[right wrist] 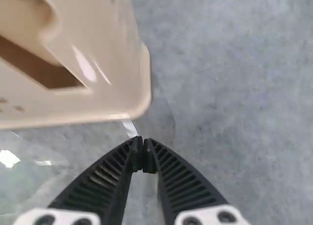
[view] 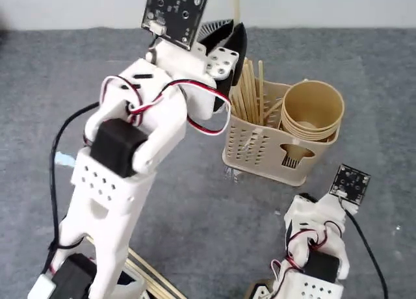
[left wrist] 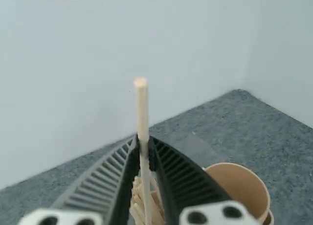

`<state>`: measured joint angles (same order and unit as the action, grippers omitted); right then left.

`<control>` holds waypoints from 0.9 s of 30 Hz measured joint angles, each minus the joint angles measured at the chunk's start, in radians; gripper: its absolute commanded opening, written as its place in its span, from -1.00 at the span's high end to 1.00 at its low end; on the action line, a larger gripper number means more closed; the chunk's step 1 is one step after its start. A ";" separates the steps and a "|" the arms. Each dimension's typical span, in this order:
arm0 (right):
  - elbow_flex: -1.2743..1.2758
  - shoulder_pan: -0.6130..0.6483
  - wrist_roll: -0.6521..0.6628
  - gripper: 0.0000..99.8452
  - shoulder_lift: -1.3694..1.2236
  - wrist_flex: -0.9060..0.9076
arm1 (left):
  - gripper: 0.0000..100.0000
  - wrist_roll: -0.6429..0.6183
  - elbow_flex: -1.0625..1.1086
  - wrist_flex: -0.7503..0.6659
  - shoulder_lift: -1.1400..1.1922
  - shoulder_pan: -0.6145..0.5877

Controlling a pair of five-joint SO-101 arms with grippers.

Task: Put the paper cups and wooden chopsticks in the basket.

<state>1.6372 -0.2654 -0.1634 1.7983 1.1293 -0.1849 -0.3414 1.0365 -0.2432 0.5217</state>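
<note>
A beige basket (view: 260,157) stands mid-table with several wooden chopsticks (view: 250,91) upright in one compartment and stacked paper cups (view: 313,110) in the other. My left gripper (view: 229,40) hangs above the basket's chopstick side, shut on one wooden chopstick (left wrist: 141,112) that points upward past the fingertips. The cups (left wrist: 242,191) stand to its right. My right gripper (right wrist: 143,154) is shut with nothing in it, low over the grey mat just beside the basket's wall (right wrist: 73,88).
More chopsticks (view: 153,278) lie on the mat by the left arm's base. A clear plastic scrap (right wrist: 29,161) lies at the foot of the basket. Open grey mat stretches to the left and the far right.
</note>
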 measured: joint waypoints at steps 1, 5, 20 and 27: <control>0.005 -0.008 0.000 0.98 0.000 0.000 | 0.97 -0.006 0.017 -0.011 0.000 0.000; 0.008 -0.032 0.000 0.98 0.000 0.000 | 0.97 -0.017 0.071 -0.021 0.000 0.034; 0.026 -0.034 0.000 0.98 -0.002 0.002 | 0.72 -0.020 0.153 0.052 0.000 0.075; 0.026 -0.032 0.000 0.98 0.000 0.002 | 0.72 -0.020 0.153 0.055 -0.074 0.077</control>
<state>1.6632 -0.2977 -0.1634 1.7983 1.1308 -0.2048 -0.1880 1.0917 -0.3168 0.5984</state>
